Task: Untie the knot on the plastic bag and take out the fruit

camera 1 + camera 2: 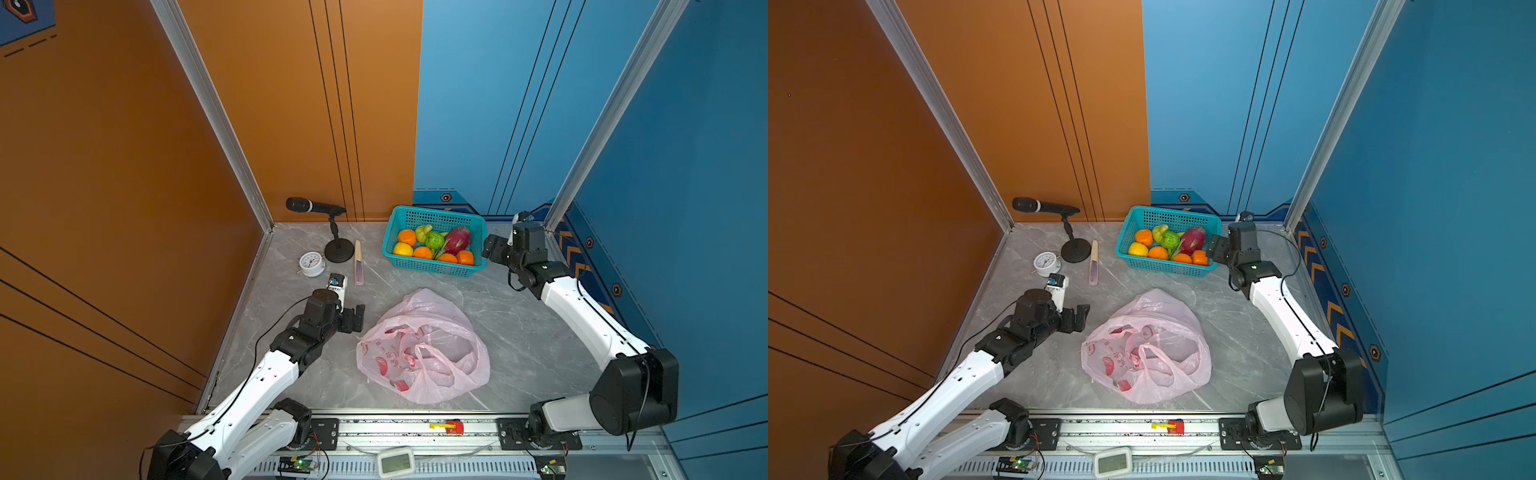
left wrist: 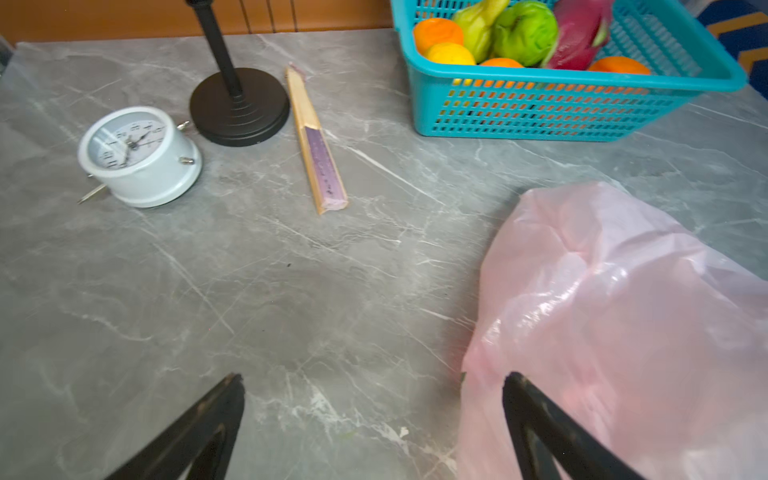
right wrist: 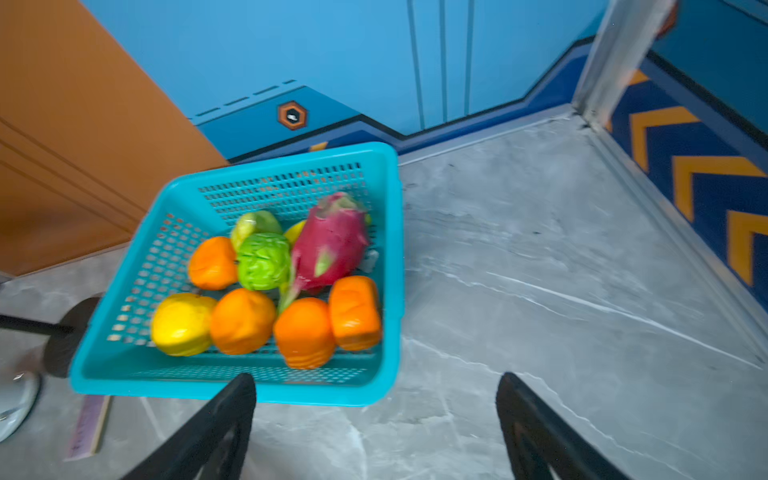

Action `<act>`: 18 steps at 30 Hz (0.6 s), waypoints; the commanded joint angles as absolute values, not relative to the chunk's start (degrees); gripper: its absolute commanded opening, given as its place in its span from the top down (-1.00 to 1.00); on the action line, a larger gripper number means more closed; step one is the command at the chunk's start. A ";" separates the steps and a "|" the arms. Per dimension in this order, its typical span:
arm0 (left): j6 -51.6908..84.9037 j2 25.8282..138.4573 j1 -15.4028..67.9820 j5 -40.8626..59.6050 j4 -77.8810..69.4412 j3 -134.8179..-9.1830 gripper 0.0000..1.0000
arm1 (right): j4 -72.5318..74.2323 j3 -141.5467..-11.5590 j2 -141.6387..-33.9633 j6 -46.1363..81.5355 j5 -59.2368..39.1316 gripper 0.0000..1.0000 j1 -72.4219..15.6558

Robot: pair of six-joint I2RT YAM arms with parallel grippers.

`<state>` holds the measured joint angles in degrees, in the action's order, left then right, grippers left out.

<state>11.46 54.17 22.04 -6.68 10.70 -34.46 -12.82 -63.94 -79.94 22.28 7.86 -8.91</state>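
Observation:
The pale-pink plastic bag (image 1: 424, 349) (image 1: 1146, 349) (image 2: 623, 311) lies slumped on the grey table, its mouth agape and its handles in loose loops. The knot is not in view. The fruit sits in the teal basket (image 1: 432, 269) (image 1: 1167, 270) (image 2: 540, 112) (image 3: 232, 390) at the back: several oranges, a yellow citrus, green pieces and a magenta dragon fruit (image 1: 457, 240) (image 3: 332, 241). My left gripper (image 1: 360, 319) (image 1: 1083, 319) (image 2: 373, 376) is open and empty just left of the bag. My right gripper (image 1: 487, 248) (image 1: 1214, 248) (image 3: 376, 376) is open and empty beside the basket's right end.
A microphone on a black round stand (image 1: 338, 249) (image 2: 239, 108), a white alarm clock (image 1: 311, 264) (image 2: 139, 156) and a folded fan (image 1: 358, 262) (image 2: 318, 141) lie at the back left. Orange and blue walls close in the table behind and on both sides.

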 commanded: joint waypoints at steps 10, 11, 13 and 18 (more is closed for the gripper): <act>4.99 59.01 11.33 -15.17 -6.49 -28.15 -0.95 | 1.35 -44.21 -81.28 14.13 13.96 -0.86 0.44; 4.48 59.50 10.72 -15.49 -8.34 -27.30 -0.95 | 3.99 -42.76 -82.36 12.77 13.97 -0.86 0.36; 3.61 60.88 9.81 -15.38 -11.58 -26.11 -0.95 | 9.91 -39.96 -84.25 9.98 12.90 -0.88 0.35; 0.03 65.74 9.03 -15.40 -19.43 -23.88 -0.95 | 30.22 -32.62 -86.96 4.22 12.13 -0.95 -2.26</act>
<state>3.38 63.90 9.63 -14.41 -12.01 -25.32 14.37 -35.20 -86.63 10.28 11.88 -0.25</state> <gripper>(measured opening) 0.976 0.962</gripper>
